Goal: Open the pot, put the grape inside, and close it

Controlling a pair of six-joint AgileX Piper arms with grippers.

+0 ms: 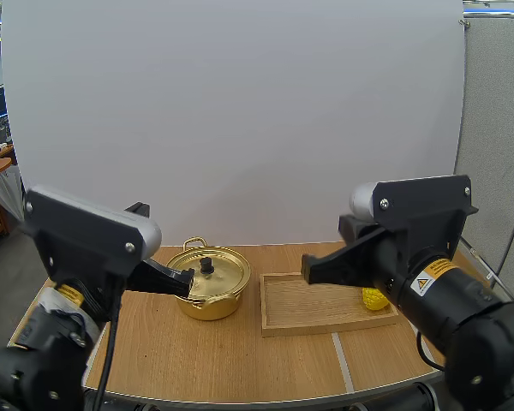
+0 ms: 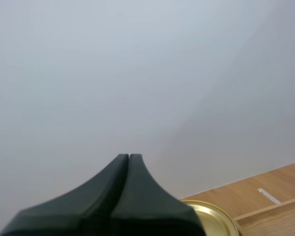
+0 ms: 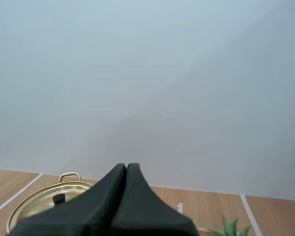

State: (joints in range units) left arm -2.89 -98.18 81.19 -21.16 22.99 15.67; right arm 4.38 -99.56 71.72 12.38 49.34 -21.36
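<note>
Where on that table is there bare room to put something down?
The wooden tray is bare left of the yellow fruit. The table is open in front of the pot and tray. The gap between pot and tray is narrow, and the left gripper crowds the pot's left side.
</note>
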